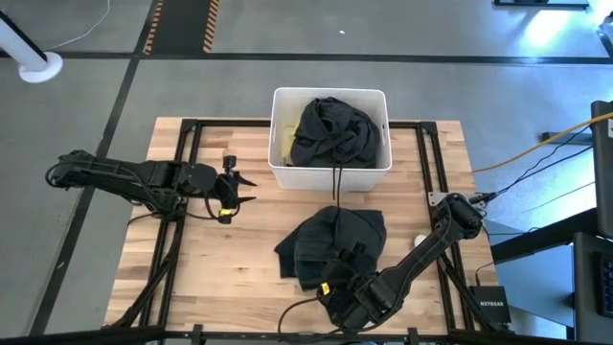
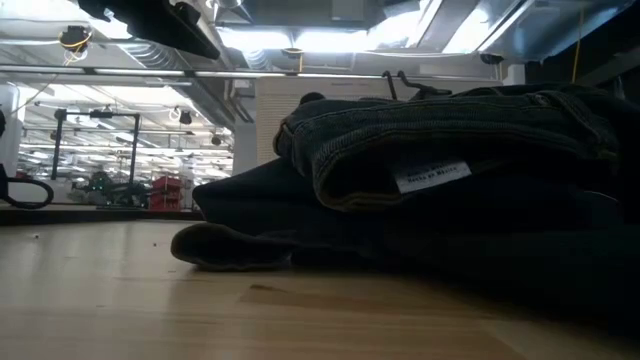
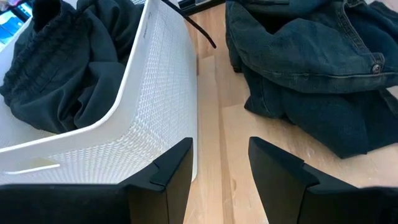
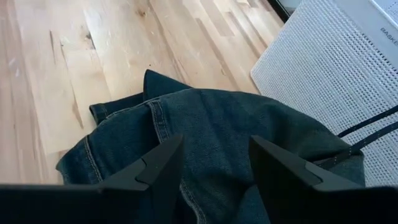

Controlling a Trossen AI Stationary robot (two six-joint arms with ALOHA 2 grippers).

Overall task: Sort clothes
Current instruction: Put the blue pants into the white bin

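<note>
A dark denim garment with a white label (image 2: 432, 175) lies folded on the table's near middle. It also shows in the right wrist view (image 4: 211, 124) and the left wrist view (image 3: 311, 68). A black garment (image 1: 330, 129) fills the white bin (image 1: 330, 174), with a bit of yellow (image 1: 284, 144) beside it. My right gripper (image 4: 214, 158) is open just over the denim garment's near part (image 1: 335, 278). My left gripper (image 3: 221, 165) is open and empty, left of the bin (image 1: 235, 192).
A thin black cord (image 1: 335, 184) hangs from the bin over its near wall toward the denim garment. A small white ball (image 1: 420, 240) lies right of the denim garment. Bare wood shows at the table's left (image 1: 211, 259). The bin's mesh wall (image 3: 155, 124) is close to my left gripper.
</note>
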